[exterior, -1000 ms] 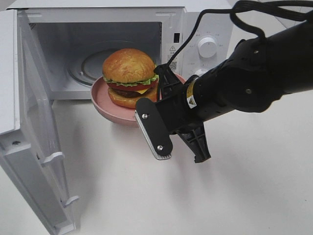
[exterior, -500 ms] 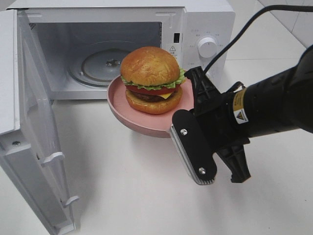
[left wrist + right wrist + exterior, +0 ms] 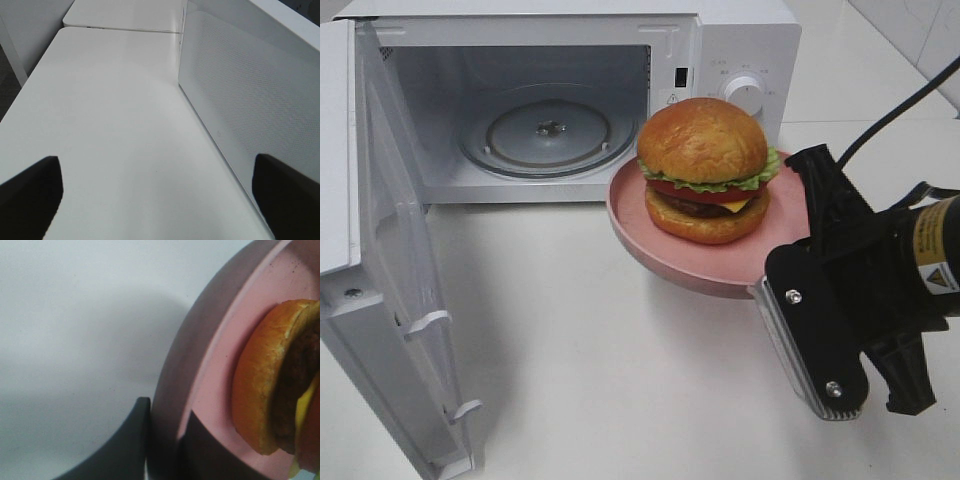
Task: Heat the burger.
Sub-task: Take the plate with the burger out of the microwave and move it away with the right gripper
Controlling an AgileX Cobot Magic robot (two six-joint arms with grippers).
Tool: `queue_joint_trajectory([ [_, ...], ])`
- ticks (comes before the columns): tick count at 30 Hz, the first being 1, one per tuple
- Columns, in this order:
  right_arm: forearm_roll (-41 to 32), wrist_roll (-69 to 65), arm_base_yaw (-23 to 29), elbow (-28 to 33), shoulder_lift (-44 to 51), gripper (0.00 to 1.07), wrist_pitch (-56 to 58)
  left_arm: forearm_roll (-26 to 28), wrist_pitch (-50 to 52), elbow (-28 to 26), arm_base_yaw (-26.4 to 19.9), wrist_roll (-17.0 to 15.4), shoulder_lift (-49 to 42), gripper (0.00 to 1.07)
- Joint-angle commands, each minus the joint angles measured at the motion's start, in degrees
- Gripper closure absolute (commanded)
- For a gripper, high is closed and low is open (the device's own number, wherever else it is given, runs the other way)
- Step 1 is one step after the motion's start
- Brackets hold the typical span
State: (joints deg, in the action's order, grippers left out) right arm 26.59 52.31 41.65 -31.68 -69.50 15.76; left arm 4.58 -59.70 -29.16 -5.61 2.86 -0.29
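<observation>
Exterior high view: the right gripper [image 3: 798,262] is clamped on the rim of the pink plate [image 3: 650,235] — the burger [image 3: 705,170] sits upright on it, held above the table [image 3: 600,350] just outside the open microwave [image 3: 740,45]. Left gripper [image 3: 160,200] — jaws wide apart, holding nothing.

High view faces microwave [image 3: 570,90]; wrist views close.
</observation>
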Motion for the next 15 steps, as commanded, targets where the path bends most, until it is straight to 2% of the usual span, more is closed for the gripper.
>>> queue_joint_trajectory([
  [1,5.8,-6.3,-0.3,-0.2,4.3,1.07,1.0,0.1,0.2,0.2,-0.1,-0.2,-1.1,0.09],
  [15,13.2,-20.9,-0.3,2.4,8.8,1.07,11.7,0.1,0.2,0.2,-0.1,-0.2,-1.1,0.09],
])
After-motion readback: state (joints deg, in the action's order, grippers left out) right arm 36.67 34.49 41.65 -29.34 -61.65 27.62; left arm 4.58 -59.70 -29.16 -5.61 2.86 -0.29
